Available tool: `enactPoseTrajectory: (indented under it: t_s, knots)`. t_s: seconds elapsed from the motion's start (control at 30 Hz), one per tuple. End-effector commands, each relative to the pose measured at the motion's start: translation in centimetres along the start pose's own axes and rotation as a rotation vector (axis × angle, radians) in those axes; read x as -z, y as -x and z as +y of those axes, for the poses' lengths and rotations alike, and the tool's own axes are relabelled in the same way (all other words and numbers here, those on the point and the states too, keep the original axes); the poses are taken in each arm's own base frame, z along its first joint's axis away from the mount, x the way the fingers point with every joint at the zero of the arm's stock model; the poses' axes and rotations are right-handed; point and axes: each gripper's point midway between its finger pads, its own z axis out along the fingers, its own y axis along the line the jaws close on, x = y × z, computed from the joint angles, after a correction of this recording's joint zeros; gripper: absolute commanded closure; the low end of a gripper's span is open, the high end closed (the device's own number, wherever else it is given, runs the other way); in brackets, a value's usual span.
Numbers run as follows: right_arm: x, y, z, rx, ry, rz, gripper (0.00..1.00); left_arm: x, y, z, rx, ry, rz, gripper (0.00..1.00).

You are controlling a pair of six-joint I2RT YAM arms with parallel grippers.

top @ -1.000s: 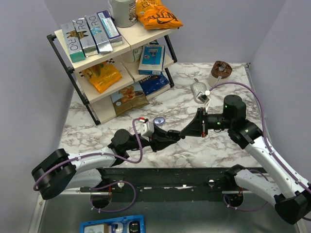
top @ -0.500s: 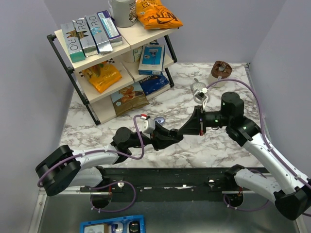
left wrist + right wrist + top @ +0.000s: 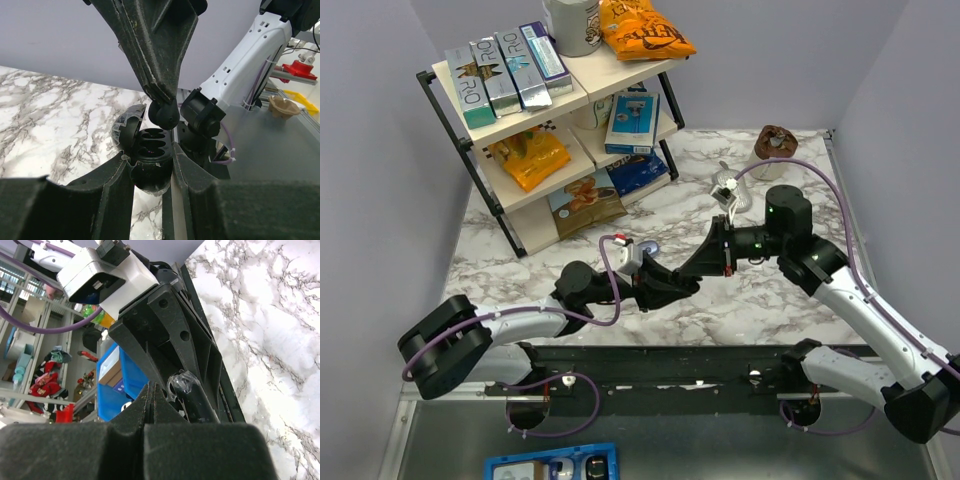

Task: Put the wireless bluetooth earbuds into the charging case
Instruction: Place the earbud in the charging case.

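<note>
Black charging case (image 3: 149, 156), glossy black earbud (image 3: 163, 114), white table (image 3: 47, 107) veined with grey marble pattern

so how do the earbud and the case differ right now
The earbud is a small rounded piece; the charging case is larger, lid open. The earbud is pinched by the right fingers from above; the case is clamped between the left fingers below. The earbud sits at the case's open mouth, not yet seated. Both are black and gripped.

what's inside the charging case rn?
Charging case, held in left gripper: two dark wells, apparently empty. Right gripper holds an earbud just above them. Well bottoms are shadowed.
</note>
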Motion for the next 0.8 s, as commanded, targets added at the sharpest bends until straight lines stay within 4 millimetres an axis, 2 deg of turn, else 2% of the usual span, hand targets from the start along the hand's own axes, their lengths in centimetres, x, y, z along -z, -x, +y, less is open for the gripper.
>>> enactPoseTrajectory:
  t_s: [0.0, 0.4, 0.77]
  knots:
    - [-0.2, 0.8, 0.5, 0.038, 0.010, -0.012, 0.99, -1.0, 1.6, -1.3, -0.033, -0.077, -0.044, 1.00]
    - [-0.5, 0.3, 0.2, 0.042, 0.004, -0.003, 0.99, -1.2, 2.0, -1.6, -0.031, -0.084, -0.062, 1.00]
    - [-0.4, -0.1, -0.4, 0.053, -0.040, -0.001, 0.99, -1.3, 2.6, -1.1, -0.042, -0.050, -0.084, 1.00]
